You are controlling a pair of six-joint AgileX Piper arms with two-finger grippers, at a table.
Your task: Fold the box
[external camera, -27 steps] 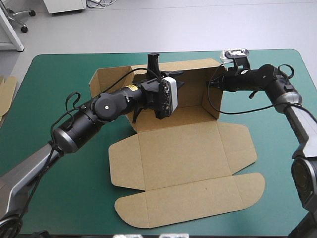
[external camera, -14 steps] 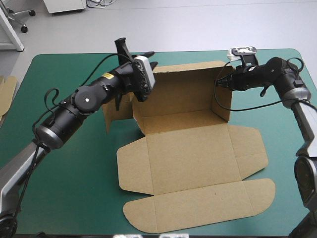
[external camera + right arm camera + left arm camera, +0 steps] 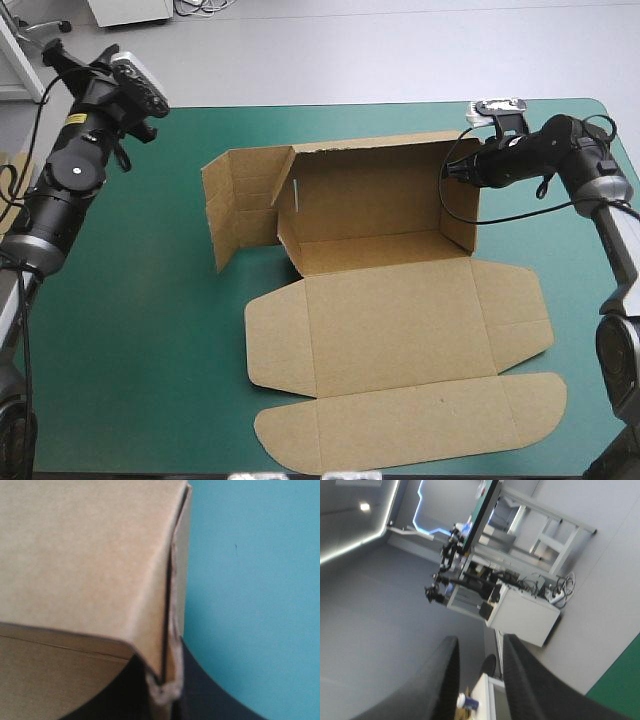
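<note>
High view, box (image 3: 390, 330): in the middle of the teal-green surface (image 3: 150, 320). The back wall and the 3 o'clock side wall stand upright, the 9 o'clock flap swings outward, and the lid panels lie flat toward 6 o'clock.
High view, right pincer (image 3: 458, 170): at the box's 2 o'clock corner, on the top edge where the back wall meets the side wall.
High view, left arm (image 3: 75, 170): lifted at 10 o'clock from the box, over the surface's far left corner and well apart from the board.
High view, spare board (image 3: 10, 165): a brown sliver at the surface's left edge, 9 o'clock from the box.
Left wrist view, left pincer (image 3: 479, 637): the black fingers stand apart with a narrow gap and nothing between them. A corner of the surface (image 3: 625, 680) shows beside them.
Right wrist view, right pincer (image 3: 162, 677): all but closed, clamping the box's (image 3: 90, 555) upright corner edge, where two layers of board meet at a dark seam.
Right wrist view, surface (image 3: 250, 555): bare beside the clamped wall's outer face.
</note>
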